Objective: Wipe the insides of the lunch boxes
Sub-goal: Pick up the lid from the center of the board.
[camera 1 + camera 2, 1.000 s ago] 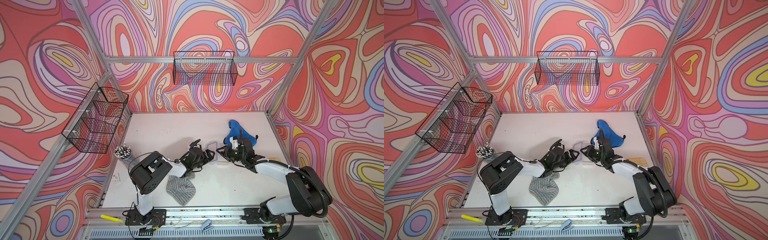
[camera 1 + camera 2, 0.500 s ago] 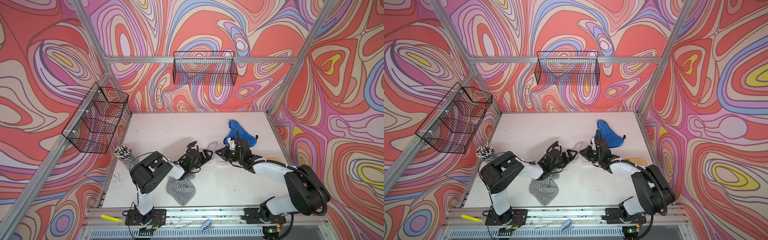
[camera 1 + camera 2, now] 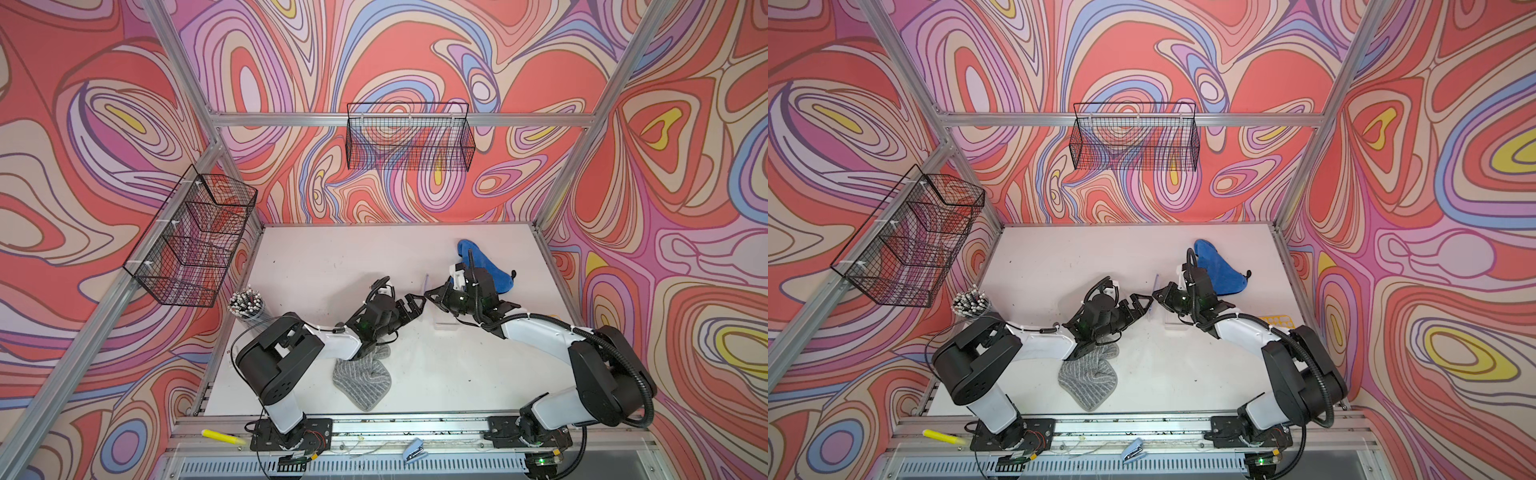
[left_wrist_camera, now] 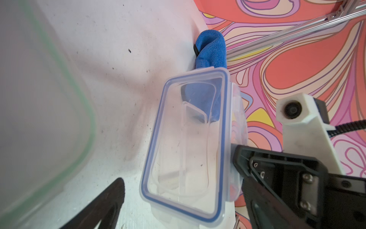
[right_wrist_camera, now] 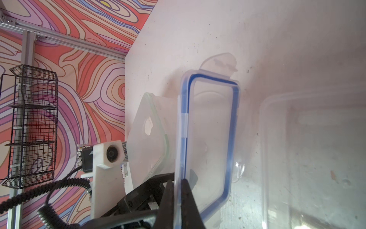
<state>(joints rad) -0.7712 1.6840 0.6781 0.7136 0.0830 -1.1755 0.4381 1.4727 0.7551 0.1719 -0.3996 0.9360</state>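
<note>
On the worktop (image 3: 332, 266), a tub (image 3: 445, 322) sits just 3 o'clock of centre. The right claw (image 5: 177, 184) pinches a blue lid (image 5: 210, 138) upright; the left claw (image 3: 413, 302) gapes, empty. Best lay the lid flat, clear of the tub.

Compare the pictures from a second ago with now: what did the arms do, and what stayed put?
The right gripper closed on the edge of the clear plastic lid with the blue rim, which it now holds on edge, and edged slightly toward the left arm. The blue cloth and the grey striped cloth lie where they were.
</note>
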